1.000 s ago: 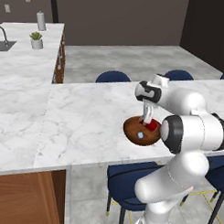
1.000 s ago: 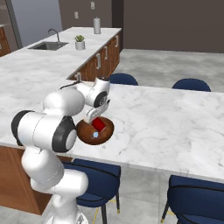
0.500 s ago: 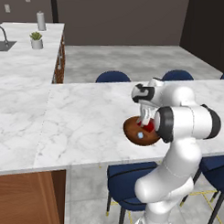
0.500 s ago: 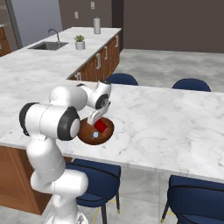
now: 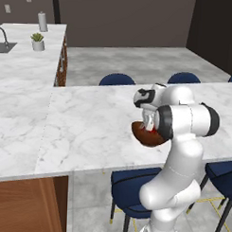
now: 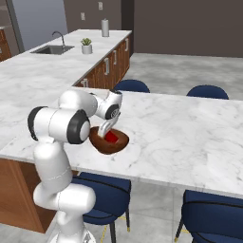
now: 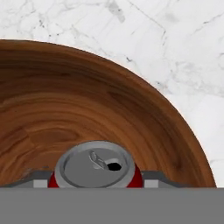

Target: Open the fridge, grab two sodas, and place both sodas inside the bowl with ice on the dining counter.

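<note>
My gripper [image 7: 97, 180] is shut on a red soda [image 7: 94, 165] with a silver top, one grey fingertip [image 7: 40, 180] on each side of it. The can sits tilted, low inside the brown wooden bowl [image 7: 87, 100]. From the right base view, the red soda [image 6: 111, 137] shows inside the bowl [image 6: 113, 145], with the gripper [image 6: 107, 132] reaching down into it. The arm covers the right part of the bowl [image 5: 142, 136] in the left base view. The bowl rests near the front edge of the white marble dining counter [image 6: 180, 128]. Ice is out of view. The grey fridge [image 6: 35, 21] stands far back left.
Dark blue chairs [image 6: 207, 92] stand along the far side of the dining counter, and others [image 6: 102, 199] are tucked under its near edge. A second marble counter [image 5: 20, 72] at the back left carries a sink, a potted plant [image 5: 37, 41] and a paper roll.
The arm's elbow has swung up and nearer the hand. The gripper has stayed in the bowl, still shut on the can.
</note>
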Robot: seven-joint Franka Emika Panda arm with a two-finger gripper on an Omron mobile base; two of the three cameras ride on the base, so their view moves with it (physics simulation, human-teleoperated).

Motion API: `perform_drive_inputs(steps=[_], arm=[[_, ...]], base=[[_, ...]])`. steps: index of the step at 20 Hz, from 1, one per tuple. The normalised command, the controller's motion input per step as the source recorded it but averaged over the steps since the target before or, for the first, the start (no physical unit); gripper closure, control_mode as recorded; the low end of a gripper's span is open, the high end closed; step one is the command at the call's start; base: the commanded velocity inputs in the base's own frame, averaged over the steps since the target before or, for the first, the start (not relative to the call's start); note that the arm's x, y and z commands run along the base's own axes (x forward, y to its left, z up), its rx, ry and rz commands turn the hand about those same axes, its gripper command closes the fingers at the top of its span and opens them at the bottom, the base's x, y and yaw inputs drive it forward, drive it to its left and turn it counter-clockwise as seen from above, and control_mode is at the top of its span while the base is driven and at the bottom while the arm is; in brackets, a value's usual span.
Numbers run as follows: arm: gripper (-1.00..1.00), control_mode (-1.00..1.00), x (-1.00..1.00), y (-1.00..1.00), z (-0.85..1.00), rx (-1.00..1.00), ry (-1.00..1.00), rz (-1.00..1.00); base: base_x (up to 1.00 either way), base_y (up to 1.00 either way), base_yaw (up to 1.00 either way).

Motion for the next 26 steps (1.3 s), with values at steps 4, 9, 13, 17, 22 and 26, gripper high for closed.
perform_drive_inputs(steps=[4, 9, 13, 17, 22, 26], arm=[[1.00, -1.00, 0.00, 0.10, -0.24, 0.00, 0.00, 0.06], [1.00, -1.00, -0.27, 0.13, -0.19, -0.02, -0.02, 0.03], [1.00, -1.00, -0.47, 0.06, -0.04, -0.04, -0.08, 0.00], [1.00, -1.00, -0.45, 0.01, 0.00, -0.05, -0.11, 0.00], [1.00, -1.00, -0.09, 0.00, 0.00, -0.04, -0.06, 0.00], [1.00, -1.00, 0.00, 0.05, -0.03, -0.01, -0.02, 0.00]], base=[[0.00, 0.00, 0.00], [0.00, 0.00, 0.00], [0.00, 0.00, 0.00], [0.00, 0.00, 0.00], [0.00, 0.00, 0.00], [0.00, 0.00, 0.00]])
